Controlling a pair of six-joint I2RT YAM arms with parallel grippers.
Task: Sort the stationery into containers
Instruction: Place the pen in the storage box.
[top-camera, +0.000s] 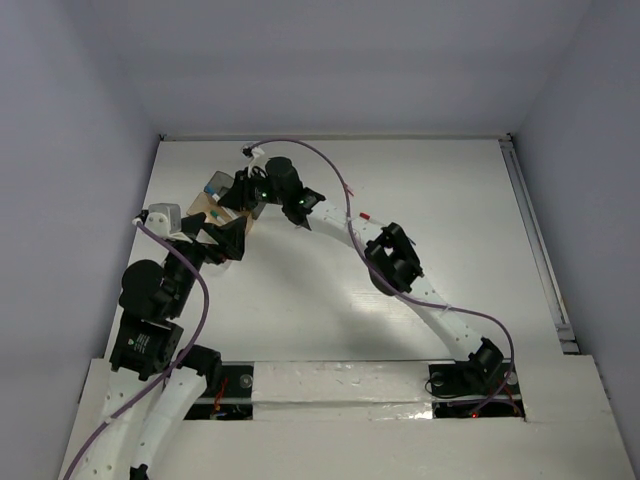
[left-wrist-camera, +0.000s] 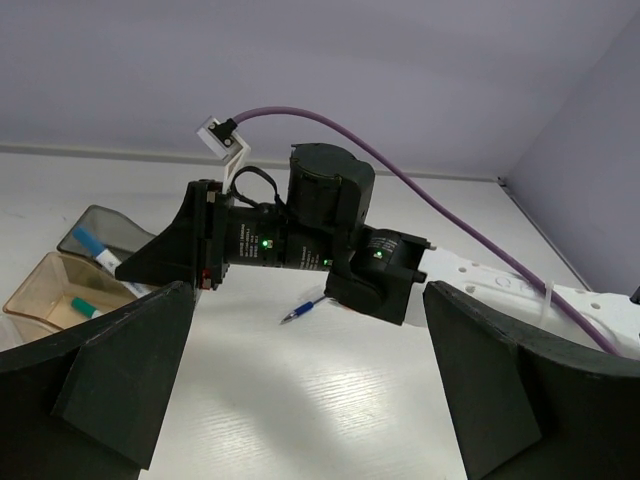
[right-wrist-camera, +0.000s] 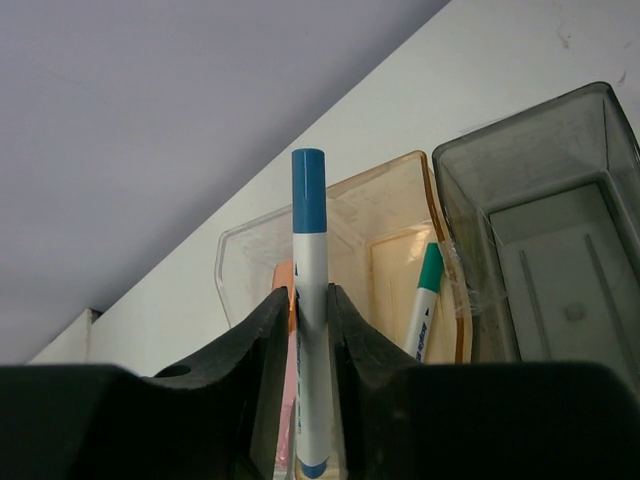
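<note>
My right gripper (right-wrist-camera: 310, 296) is shut on a white marker with a blue cap (right-wrist-camera: 309, 260), held over the cluster of containers (top-camera: 213, 203). Below it lie a clear tan tray (right-wrist-camera: 392, 222) with a teal-capped marker (right-wrist-camera: 426, 298), a smoky grey tray (right-wrist-camera: 560, 250), and an orange piece (right-wrist-camera: 283, 282) behind my left finger. The left wrist view shows the held marker (left-wrist-camera: 92, 244) at the trays and a blue pen (left-wrist-camera: 304, 310) on the table under the right wrist. My left gripper (left-wrist-camera: 310, 345) is open and empty, just in front of the trays (top-camera: 222, 238).
A red-tipped pen (top-camera: 364, 214) lies on the table to the right of the right arm's forearm. Purple cables (top-camera: 330, 170) loop above both arms. The table's back wall stands just behind the trays.
</note>
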